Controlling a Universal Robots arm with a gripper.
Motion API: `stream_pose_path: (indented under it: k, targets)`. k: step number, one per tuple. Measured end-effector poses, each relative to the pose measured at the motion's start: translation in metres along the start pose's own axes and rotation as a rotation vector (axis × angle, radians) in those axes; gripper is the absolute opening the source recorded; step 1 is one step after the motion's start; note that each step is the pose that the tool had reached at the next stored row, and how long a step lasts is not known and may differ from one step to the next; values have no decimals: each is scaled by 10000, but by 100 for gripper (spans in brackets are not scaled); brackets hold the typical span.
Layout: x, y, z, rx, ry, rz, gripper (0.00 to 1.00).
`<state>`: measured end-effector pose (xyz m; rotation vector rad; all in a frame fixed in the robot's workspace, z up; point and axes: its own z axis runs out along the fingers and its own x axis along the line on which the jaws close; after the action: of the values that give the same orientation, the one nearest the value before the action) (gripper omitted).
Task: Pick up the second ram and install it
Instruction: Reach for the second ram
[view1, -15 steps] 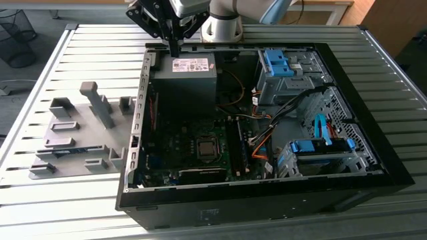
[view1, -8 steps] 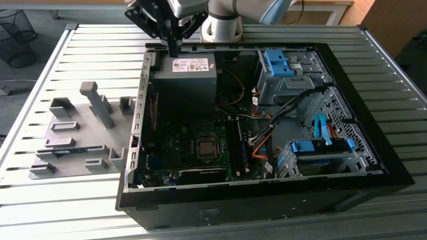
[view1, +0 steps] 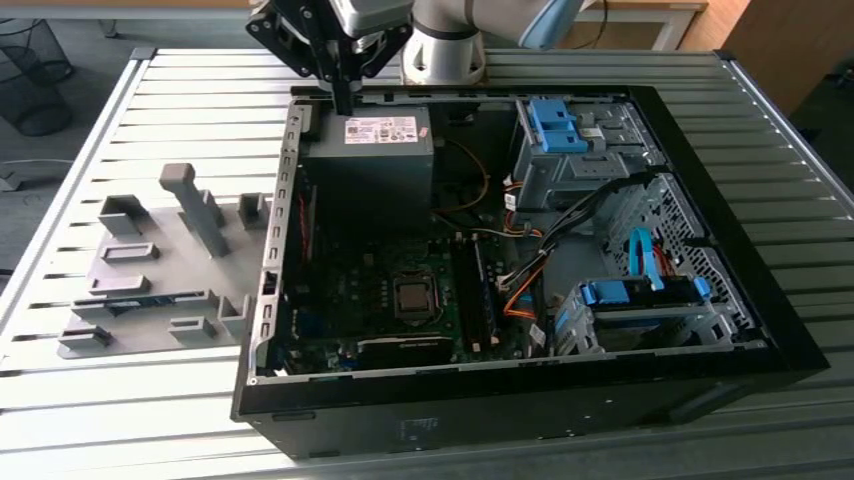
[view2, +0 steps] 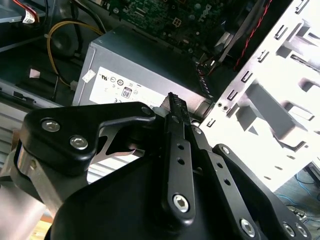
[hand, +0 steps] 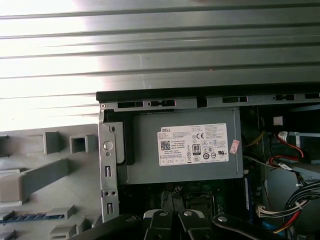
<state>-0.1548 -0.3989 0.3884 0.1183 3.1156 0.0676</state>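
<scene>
Slatted metal table (view1: 107, 400) carries the open computer case (view1: 534, 415) and, on the exterior view's left, a grey fixture tray (view1: 167, 265); the second ram (view1: 144, 298) sits in a holder there, well apart from the arm; light, stiff and fragile, I'd judge, best taken by its long edges, off the chips; the gripper (view1: 344, 104) hangs over the power supply (view1: 374, 165), fingers (view2: 174, 112) pressed together, holding nothing.

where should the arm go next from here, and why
Likely swing toward the exterior view's left, over the grey fixture: the gripper hangs above the power supply, jaws shut and empty, while the second ram lies on that fixture, not yet picked up.
</scene>
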Motion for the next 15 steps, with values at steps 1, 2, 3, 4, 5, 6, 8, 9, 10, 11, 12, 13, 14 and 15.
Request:
stream_pose_path:
  k: [1,2,3,4,5,6,8,9,10,11,12,13,14,15]
  targets:
    - [3,0,0,0,1,0,11]
    - [6,-1,1,0,2,0,11]
    - [10,-1,2,0,2,0,11]
    - [13,-1,2,1,3,-1,11]
    - [16,-2,3,0,4,0,11]
    - [19,-2,3,1,5,0,11]
    - [26,-2,4,1,6,0,11]
    - [29,-3,5,1,7,0,11]
    - [33,-3,6,1,7,0,11]
    - [37,-3,6,1,7,0,11]
    - [40,-3,7,1,8,0,11]
    - [44,-4,8,1,8,0,11]
    - [47,-4,8,1,9,-1,11]
    - [50,-4,9,1,9,0,11]
